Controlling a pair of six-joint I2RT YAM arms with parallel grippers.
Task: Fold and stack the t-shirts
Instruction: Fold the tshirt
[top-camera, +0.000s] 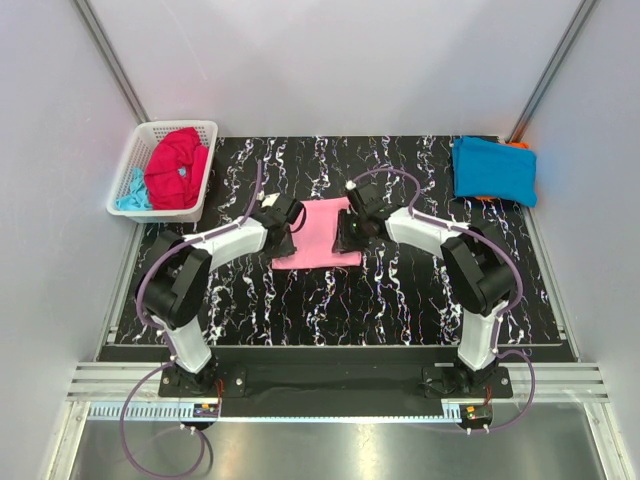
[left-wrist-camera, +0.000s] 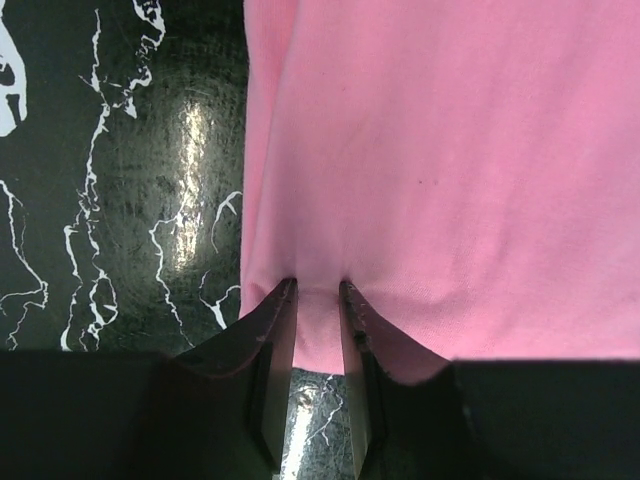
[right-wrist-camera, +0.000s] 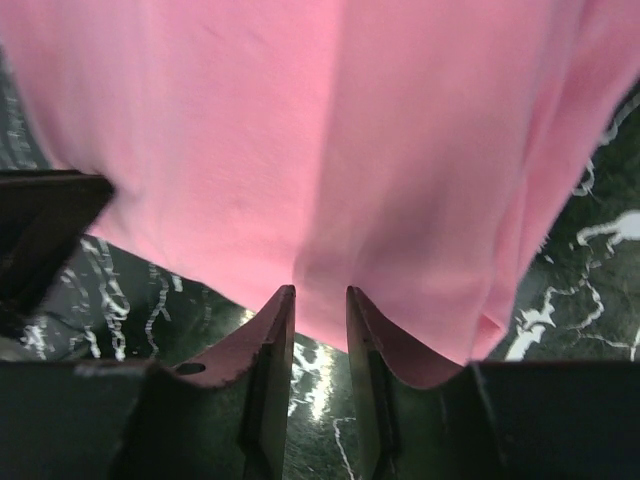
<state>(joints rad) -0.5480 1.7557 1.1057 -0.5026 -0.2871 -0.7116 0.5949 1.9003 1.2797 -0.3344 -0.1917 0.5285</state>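
Note:
A light pink t-shirt (top-camera: 318, 235) lies folded in the middle of the black marbled table (top-camera: 400, 300). My left gripper (top-camera: 283, 232) is at its left edge and my right gripper (top-camera: 348, 232) at its right edge. In the left wrist view the pink t-shirt (left-wrist-camera: 450, 150) puckers between the narrow-set jaws of the left gripper (left-wrist-camera: 318, 285), which are part open near its hem. In the right wrist view the pink t-shirt (right-wrist-camera: 300, 130) creases upward from the right gripper (right-wrist-camera: 320, 290), whose jaws are still open near its edge. A folded bright blue t-shirt (top-camera: 493, 168) lies on an orange one (top-camera: 485, 199) at the back right.
A white lattice basket (top-camera: 140, 150) stands at the back left, partly off the table, with a crimson red t-shirt (top-camera: 176, 165) and a pale aqua one (top-camera: 130, 195) crumpled inside. Grey walls close in the left, right and far sides.

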